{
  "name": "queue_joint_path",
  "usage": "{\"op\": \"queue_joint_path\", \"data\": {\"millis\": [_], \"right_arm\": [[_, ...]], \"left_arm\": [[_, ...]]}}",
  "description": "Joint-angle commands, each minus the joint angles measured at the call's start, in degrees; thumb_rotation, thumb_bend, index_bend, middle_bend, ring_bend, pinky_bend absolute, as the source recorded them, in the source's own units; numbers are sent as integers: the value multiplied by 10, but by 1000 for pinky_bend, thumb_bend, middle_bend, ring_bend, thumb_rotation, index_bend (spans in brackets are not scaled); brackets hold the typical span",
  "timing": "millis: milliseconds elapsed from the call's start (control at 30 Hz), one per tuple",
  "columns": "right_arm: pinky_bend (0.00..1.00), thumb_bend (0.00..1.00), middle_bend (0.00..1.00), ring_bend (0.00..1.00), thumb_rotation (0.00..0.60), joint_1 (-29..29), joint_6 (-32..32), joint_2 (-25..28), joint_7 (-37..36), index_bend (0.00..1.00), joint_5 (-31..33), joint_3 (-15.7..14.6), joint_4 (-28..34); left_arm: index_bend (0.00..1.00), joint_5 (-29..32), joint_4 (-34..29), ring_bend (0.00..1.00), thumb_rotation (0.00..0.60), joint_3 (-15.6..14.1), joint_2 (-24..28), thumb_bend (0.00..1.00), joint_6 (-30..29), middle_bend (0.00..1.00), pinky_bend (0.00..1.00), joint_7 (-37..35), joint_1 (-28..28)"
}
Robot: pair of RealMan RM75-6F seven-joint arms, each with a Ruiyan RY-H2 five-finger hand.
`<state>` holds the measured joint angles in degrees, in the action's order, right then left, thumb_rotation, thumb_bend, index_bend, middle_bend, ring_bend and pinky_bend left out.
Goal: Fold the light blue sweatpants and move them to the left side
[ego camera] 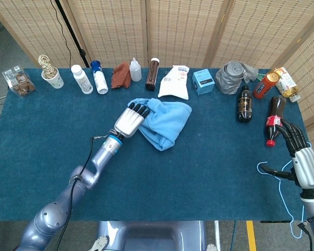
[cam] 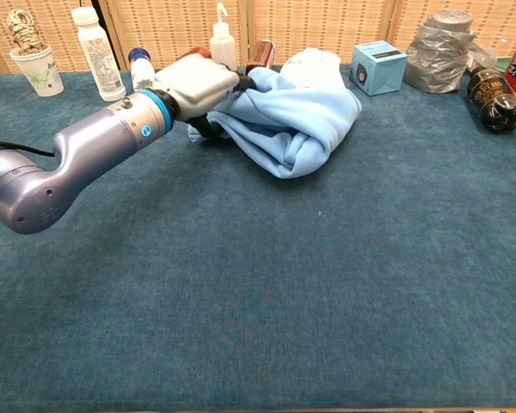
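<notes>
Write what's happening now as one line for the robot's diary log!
left hand: grips sweatpants edge | right hand: open, idle | sweatpants: bunched, mid-table

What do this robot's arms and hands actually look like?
Both arms are smooth, rounded, metallic silver-grey tubes. The left arm has a bright blue ring at the wrist and a thin black cable alongside. Each hand, left hand and right hand, has a pale silver back and black fingers. A light blue cable loops by the right one.
</notes>
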<state>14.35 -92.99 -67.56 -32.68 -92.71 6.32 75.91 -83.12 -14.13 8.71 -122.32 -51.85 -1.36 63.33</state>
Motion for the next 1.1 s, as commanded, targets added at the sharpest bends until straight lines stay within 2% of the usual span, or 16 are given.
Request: {"op": "queue_joint_path", "data": {"millis": [33,333,567,867,1100], "right_arm": [[0,0,0,0,600,0,1,0,-2,0,-1,0,1],[0,0,0,0,600,-1,-3,3,0,0,-10,-3,9],[0,0,0,0,600,-4,-9,5,1,0,-16,-4,15],[0,0,0,0,600,-7,-22,9,3,0,-37,-11,27],[0,0,0,0,600,-9,-36,13,6,0,-57,-17,40]], "left_arm": [[898,-7,-1,714,600,-5,11,764,-37,755,883,-14,-15],[898,-4,-18,717,600,-2,34,764,-90,757,885,-37,-36],[898,1,-50,717,600,5,79,764,-152,757,885,-46,-67],[898,9,-168,717,600,9,177,764,-251,757,885,-66,-154],[898,10,-239,717,600,-8,253,763,-315,757,885,-75,-245]]}}
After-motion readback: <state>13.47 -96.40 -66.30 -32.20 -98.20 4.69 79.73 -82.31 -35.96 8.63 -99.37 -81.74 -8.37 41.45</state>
